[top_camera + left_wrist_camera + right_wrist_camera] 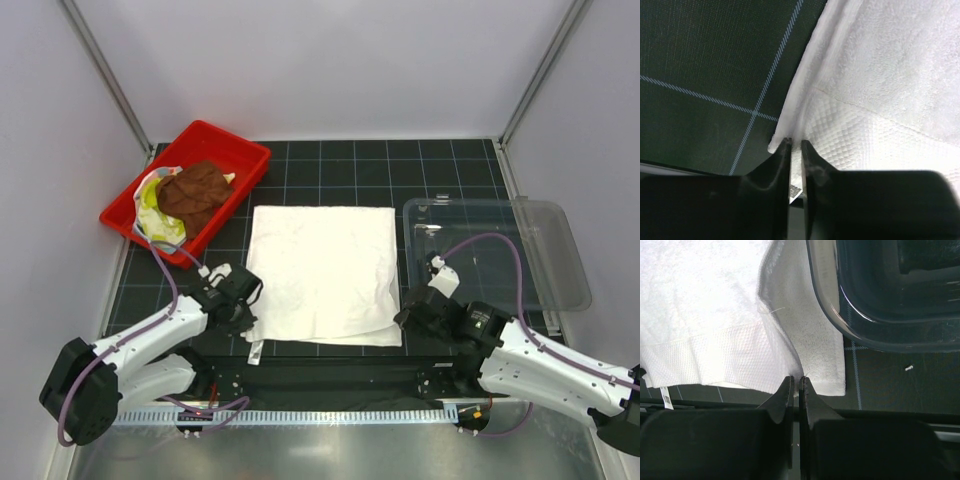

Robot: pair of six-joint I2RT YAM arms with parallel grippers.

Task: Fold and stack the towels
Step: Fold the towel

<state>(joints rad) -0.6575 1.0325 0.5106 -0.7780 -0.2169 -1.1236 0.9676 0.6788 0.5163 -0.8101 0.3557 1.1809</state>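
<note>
Gridded desk [330,160] | white towel [320,270] looks soft, floppy, so grab near corners | left end effector [795,142] grip: can't tell | right end effector [795,380] closed

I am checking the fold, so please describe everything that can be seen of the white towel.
The white towel is soft terry with a waffle-weave band near its hem and a small label at the near edge. It lies flat on the dark gridded mat, folded, a lower layer showing at the near right. The left gripper pinches its near left corner; the shut right gripper meets the near right edge.
</note>
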